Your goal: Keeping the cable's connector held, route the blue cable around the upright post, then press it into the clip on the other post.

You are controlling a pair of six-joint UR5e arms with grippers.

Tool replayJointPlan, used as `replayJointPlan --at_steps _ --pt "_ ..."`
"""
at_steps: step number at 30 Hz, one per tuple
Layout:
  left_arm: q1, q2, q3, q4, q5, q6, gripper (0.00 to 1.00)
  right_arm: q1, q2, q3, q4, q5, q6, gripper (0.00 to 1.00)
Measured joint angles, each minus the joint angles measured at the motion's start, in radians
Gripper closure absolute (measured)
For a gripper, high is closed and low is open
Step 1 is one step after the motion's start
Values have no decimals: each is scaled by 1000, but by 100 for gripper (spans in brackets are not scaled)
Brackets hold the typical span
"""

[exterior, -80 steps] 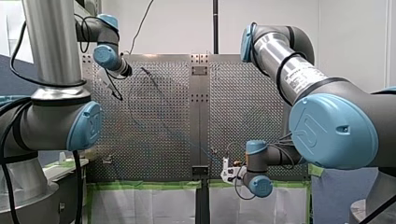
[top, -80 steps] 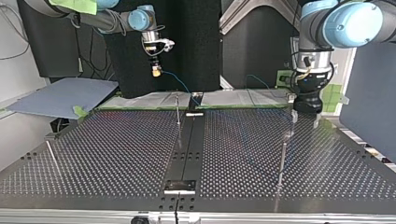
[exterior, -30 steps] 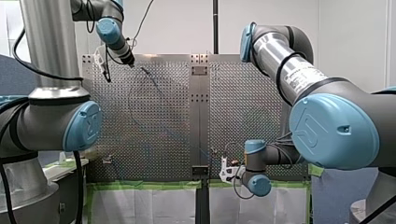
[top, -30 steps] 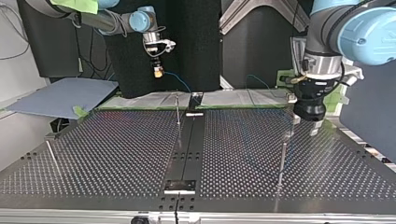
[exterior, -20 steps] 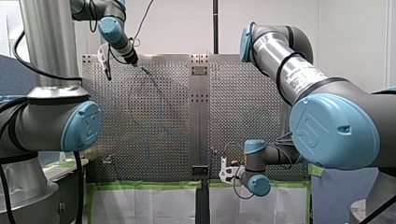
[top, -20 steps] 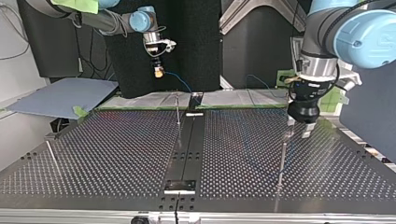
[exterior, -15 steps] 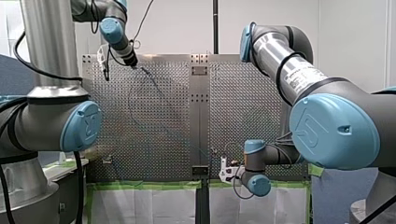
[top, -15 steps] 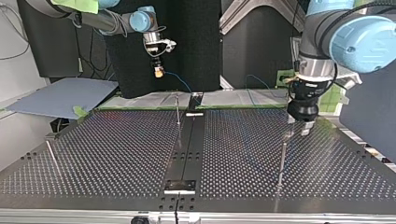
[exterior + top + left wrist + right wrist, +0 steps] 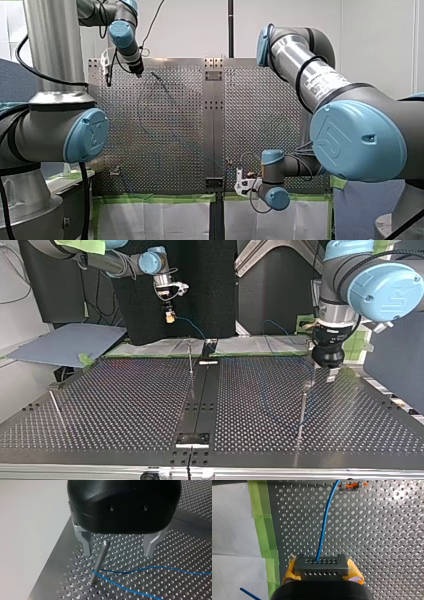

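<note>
**Assessor:** Status, starting at my left arm?

**Inspector:** My left gripper [image 9: 117,553], black-bodied with metal fingers [image 9: 87,545], hangs over the thin upright steel post [image 9: 98,562]. Jaws released and gripping nothing, with the post's tip between them and nearer one finger. The thin blue cable [image 9: 140,569] bends round the post's foot, low against the perforated metal table [image 9: 180,552].

**Assessor:** And further right?

**Inspector:** My right gripper [image 9: 170,316] is held up off the table. Jaws clenched, yellow pads [image 9: 290,573] grasping the dark grey connector block [image 9: 321,566]. The cable leaves the block and passes just beside the small orange-and-metal clip [image 9: 352,484]. I judge it not yet seated.

**Assessor:** Hazards?

**Inspector:** In my judgement there are four:
- Upward tension could ride the bend off the post's tip.
- The left fingers, being so near, could knock the post.
- A hard pull could drag the connector through the pads.
- A sideways error at the press would leave the cable outside the clip.
</note>
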Motion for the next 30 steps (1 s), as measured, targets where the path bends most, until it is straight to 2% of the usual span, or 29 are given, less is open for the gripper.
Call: replayJointPlan --at_steps 21,30 --pt "-9 0 0 1 -5 4 0 0 0 0 4 0 0 100" --pt "-26 -3 0 4 -1 62 0 0 0 0 8 0 0 100"
